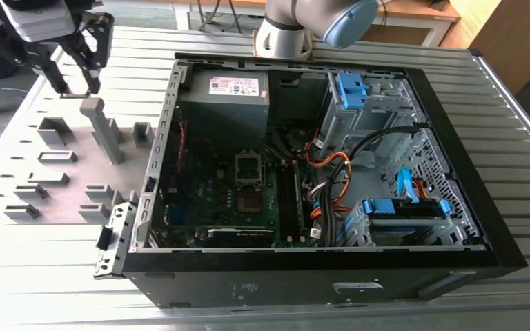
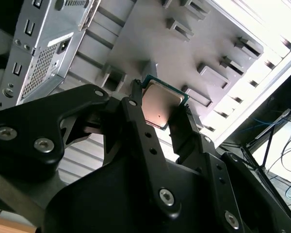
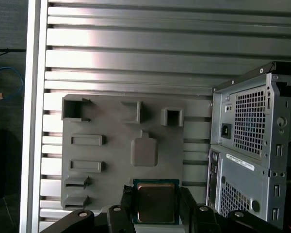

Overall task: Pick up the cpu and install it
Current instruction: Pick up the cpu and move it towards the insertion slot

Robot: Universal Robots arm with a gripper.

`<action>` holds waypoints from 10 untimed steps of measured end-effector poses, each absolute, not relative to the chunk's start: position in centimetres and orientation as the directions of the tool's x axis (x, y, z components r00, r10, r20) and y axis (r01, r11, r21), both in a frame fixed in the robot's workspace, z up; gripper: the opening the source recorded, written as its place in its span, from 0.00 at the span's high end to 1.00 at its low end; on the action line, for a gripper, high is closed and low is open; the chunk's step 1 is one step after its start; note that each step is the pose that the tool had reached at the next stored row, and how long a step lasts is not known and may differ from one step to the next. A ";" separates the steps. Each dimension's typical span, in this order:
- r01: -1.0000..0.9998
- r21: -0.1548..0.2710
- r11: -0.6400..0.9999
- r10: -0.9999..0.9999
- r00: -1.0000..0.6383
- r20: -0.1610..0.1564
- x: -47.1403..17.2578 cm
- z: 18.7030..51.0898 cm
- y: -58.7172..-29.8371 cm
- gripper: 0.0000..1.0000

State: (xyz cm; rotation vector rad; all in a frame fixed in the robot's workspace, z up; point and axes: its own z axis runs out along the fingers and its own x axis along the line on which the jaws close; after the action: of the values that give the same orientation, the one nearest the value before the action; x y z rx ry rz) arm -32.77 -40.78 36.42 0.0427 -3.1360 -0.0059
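Observation:
The cpu (image 3: 155,201), a small flat square chip with a silvery top and green edge, sits clamped between my two black fingers in both wrist views; the second wrist view shows the cpu (image 2: 161,103) tilted. My gripper (image 1: 74,88) hangs above the far end of the grey holder plate (image 1: 72,162), at the exterior view's left, outside the computer case. It is shut on the chip. The motherboard socket (image 1: 250,200) lies inside the open case, well to the exterior view's right of the gripper.
The open black computer case (image 1: 320,262) lies on its side on the slatted metal table (image 1: 513,138). It holds a grey power-supply box (image 1: 228,96), cables and blue drive brackets (image 1: 403,207). Grey holder blocks (image 1: 104,131) stand up from the plate. The arm's base (image 1: 288,34) stands behind the case.

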 end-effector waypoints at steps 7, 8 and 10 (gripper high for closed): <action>-0.027 0.004 1.000 -0.027 -1.000 0.006 -30.4 36.4 -40.8 0.53; -0.027 0.004 1.000 -0.027 -1.000 0.006 -30.0 36.4 -40.8 0.53; -0.027 0.004 1.000 -0.027 -1.000 0.006 -29.4 36.4 -40.8 0.53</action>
State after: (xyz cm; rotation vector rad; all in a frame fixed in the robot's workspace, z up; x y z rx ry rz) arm -29.36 -40.78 36.42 0.0428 -3.1351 -0.0058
